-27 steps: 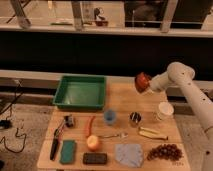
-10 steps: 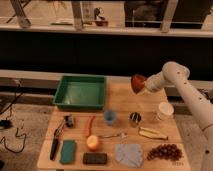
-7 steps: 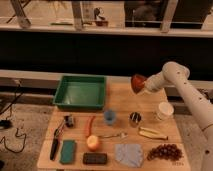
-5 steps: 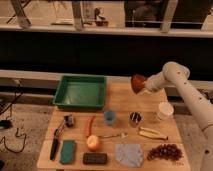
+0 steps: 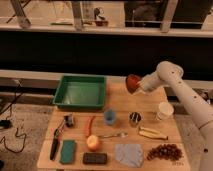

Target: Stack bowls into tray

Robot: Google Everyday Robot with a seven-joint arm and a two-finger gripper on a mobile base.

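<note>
In the camera view, your tool hangs to the right of the tray, just off its right rim and raised above the tabletop. It is clamped on the bowl. The bowl sits at the very end of the arm, clear of any surface, and only a firm grip would keep it there. Exactly where on the rim the grip falls is hard to make out.

The bowl is tipped on its side rather than level, probably because a rim grip with the wrist turned sideways carries it that way. Expect to bring it flat before you release it. It looks round and shallow, reddish-brown outside with a warmer orange-red showing on the face turned toward the tray.

The tray's flat green bottom is bare, so this would be the first bowl to go in, and its sloping walls leave a wide target. You will need to clear the right wall on the way over.

In front of the tray, a blue cup and a metal cup stand low on the tabletop. A white cup stands further right, below the arm. All three are well out of the path toward the tray.
</note>
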